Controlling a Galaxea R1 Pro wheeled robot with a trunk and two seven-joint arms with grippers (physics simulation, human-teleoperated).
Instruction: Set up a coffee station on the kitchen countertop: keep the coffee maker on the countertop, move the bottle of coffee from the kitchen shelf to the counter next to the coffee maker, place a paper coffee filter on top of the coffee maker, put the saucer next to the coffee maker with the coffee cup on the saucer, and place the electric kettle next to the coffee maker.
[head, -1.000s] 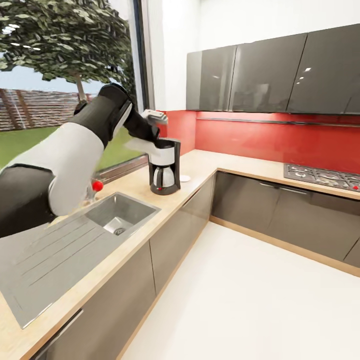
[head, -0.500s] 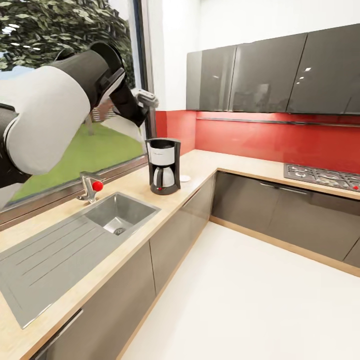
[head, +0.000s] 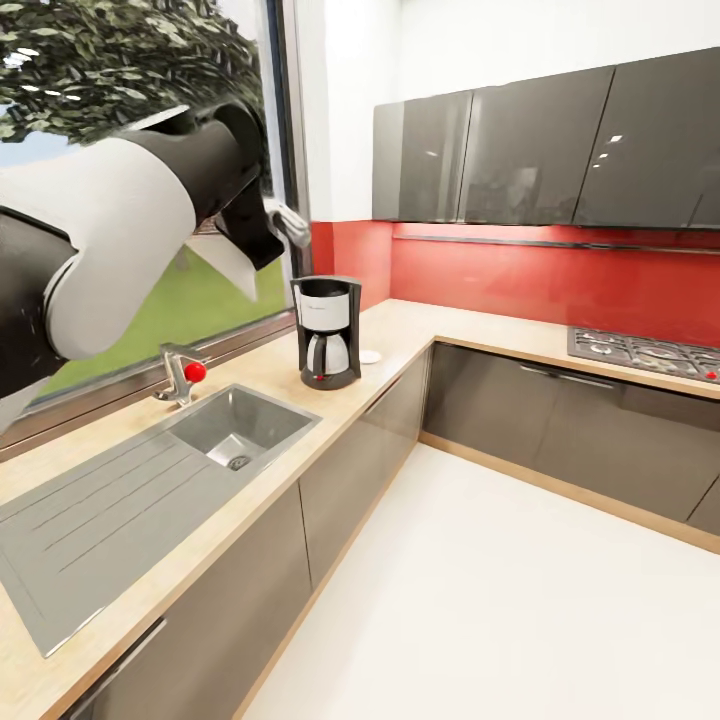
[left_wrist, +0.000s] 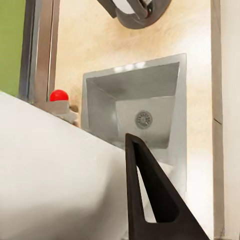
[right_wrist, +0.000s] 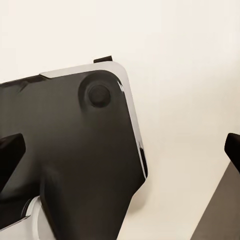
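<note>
The coffee maker (head: 326, 331) stands on the kitchen countertop (head: 400, 330) just past the sink; its base (left_wrist: 136, 9) shows in the left wrist view. My left gripper (head: 264, 240) hangs up and to the left of it, in front of the window, shut on the white paper coffee filter (head: 234, 266). The filter (left_wrist: 55, 175) lies as a broad white sheet against one black finger (left_wrist: 137, 170). A small white saucer (head: 370, 356) sits just right of the coffee maker. My right gripper (right_wrist: 120, 150) is open, its tips wide apart over my own dark base.
A steel sink (head: 240, 428) with a draining board (head: 90, 530) is set in the counter. A tap with a red knob (head: 194, 372) stands by the window. A gas hob (head: 640, 354) sits at the far right, with grey wall cabinets (head: 520, 150) above. White floor (head: 520, 600) lies to the right.
My left arm has lifted from beside the coffee maker's top, up and to the left toward the window, still holding the filter. The coffee maker has not moved.
</note>
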